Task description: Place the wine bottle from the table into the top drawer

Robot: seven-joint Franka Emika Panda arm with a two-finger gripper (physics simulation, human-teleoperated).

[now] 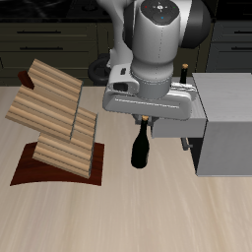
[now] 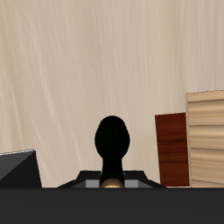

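Bottle position first: the wine bottle [image 1: 141, 148] stands upright on the table [image 1: 148, 217], in the open strip between the slatted wooden rack [image 1: 57, 118] and the grey cabinet [image 1: 224, 123]. You can see its dark body resting on the tabletop and its neck rising straight up under the arm. In the wrist view the same wine bottle [image 2: 112, 144] appears as a black rounded shape seen from above, with a trace of tan-gold cap at the gripper's edge.

The gripper [image 1: 145, 119] sits directly over the bottle's neck, and the cap is visible just below the hand's body. You cannot tell from either view whether the fingers are closed on the neck or merely around it; the fingertips are covered in the exterior view and visible on both sides of the neck in the wrist view.

The top drawer [image 1: 200, 128] of the cabinet faces the bottle. Its front stands just beside the gripper, and a small bar handle [image 1: 183, 144] projects toward the bottle. The drawer is pulled out.

A second dark bottle [image 1: 184, 75] stands in the top drawer, partly behind the arm.

The rack rests on a dark brown base [image 1: 39, 169], well apart from the bottle.
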